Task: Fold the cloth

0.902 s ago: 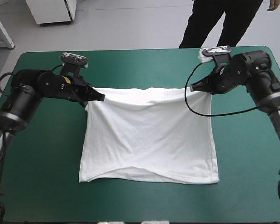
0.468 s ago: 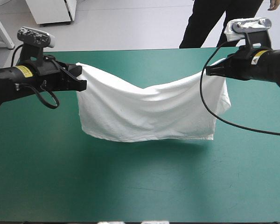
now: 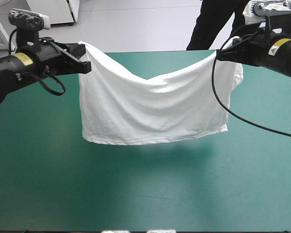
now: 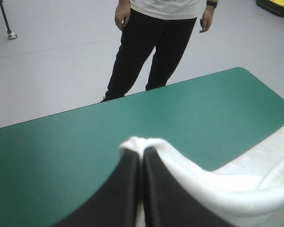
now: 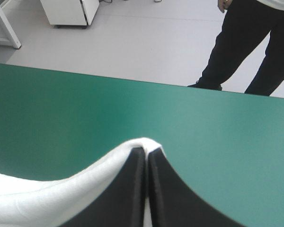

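The white T-shirt [image 3: 150,109] hangs in the air over the teal-green table [image 3: 136,189], stretched between both arms and sagging in the middle. Its lower edge floats above the cover. My left gripper [image 3: 86,67] is shut on the shirt's left top corner, and my right gripper [image 3: 221,53] is shut on the right top corner. In the left wrist view the black fingers [image 4: 128,189] meet in an arch with white T-shirt [image 4: 217,184] cloth wrapped over the tips. The right wrist view shows the same: fingers [image 5: 168,194] pressed together, T-shirt [image 5: 61,196] draping off to one side.
The teal-green cover [image 4: 85,146] stretches bare beneath and in front of the hanging shirt. The table's far edge [image 3: 150,52] runs just behind the shirt's top.
Both arms have risen with the shirt: its lower part lay on the table earlier, then left the cover and now hangs a little higher between the grippers.
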You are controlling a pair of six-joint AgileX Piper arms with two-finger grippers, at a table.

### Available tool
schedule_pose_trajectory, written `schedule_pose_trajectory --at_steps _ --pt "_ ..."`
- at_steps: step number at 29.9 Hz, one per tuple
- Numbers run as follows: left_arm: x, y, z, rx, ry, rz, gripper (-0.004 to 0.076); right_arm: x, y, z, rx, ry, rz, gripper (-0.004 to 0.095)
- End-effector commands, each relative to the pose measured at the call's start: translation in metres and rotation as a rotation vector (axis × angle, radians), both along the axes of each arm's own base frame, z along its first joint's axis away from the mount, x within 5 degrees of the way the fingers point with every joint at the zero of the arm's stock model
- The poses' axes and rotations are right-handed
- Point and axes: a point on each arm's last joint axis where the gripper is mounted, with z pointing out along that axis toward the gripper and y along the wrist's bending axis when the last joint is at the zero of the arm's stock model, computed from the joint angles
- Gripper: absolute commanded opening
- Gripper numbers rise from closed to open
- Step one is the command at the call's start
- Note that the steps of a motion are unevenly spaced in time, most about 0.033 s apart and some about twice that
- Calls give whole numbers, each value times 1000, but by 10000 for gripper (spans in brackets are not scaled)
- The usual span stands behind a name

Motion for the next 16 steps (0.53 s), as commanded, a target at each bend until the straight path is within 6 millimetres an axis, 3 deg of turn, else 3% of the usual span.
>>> schedule_pose_trajectory --at_steps 1,5,9,13,16 --pt "24 -7 8 -98 -107 19 -10 14 1 14 29 -160 -15 -17" --pt "59 -14 0 -120 -131 43 -10 48 3 4 32 -177 -37 -17" --pt "89 -22 8 -125 -173 40 -10 81 -4 4 30 -205 -74 -17" --pt "105 -28 16 -104 -166 14 -10 100 -8 9 50 -234 -84 -17" --pt "115 -30 6 -37 -97 5 -10 107 -9 3 50 -211 -58 -17"
